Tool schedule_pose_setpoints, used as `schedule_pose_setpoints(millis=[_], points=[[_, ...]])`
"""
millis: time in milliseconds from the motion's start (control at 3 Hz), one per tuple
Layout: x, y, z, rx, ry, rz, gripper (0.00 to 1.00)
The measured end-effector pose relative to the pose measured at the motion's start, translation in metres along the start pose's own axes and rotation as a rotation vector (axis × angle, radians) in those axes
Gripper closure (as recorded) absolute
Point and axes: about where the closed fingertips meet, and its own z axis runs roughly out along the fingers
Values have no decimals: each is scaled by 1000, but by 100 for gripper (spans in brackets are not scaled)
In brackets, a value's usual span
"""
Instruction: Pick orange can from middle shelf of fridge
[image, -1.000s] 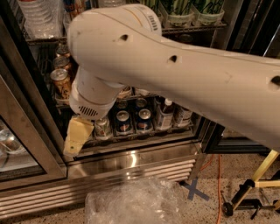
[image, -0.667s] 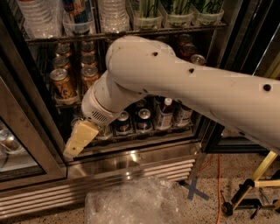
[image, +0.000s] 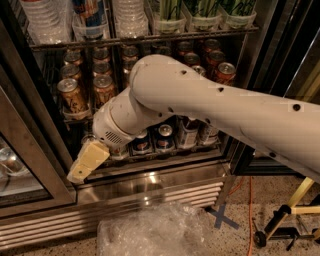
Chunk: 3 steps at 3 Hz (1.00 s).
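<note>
Several orange cans stand in rows at the left of the fridge's middle shelf (image: 70, 118), the nearest being an orange can (image: 73, 95) and another orange can (image: 104, 88). My white arm (image: 200, 100) crosses in front of the fridge (image: 165, 181) from the right and hides the shelf's middle. The gripper (image: 86, 162) hangs low at the left, in front of the bottom sill. It is below the orange cans and apart from them. Red cans (image: 225, 72) sit at the right of the same shelf.
Dark blue cans and bottles (image: 164, 138) fill the lower shelf behind my wrist. Water bottles (image: 130, 17) stand on the top shelf. A closed glass door (image: 20, 165) flanks the left. On the floor lie crumpled plastic wrap (image: 150, 232), a blue tape cross (image: 220, 217) and a yellow stand (image: 290, 210).
My arm's elbow has swung right and down, uncovering the orange cans on the left of the middle shelf. The gripper has stayed low by the sill.
</note>
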Motion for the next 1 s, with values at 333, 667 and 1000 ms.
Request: schedule_pose_setpoints(millis=[333,667,1000], points=[[-1,1,1,41,51,-9,0],[-2,2,1,76,93,-17,0],[-20,-4,10,71,-32,9,0]])
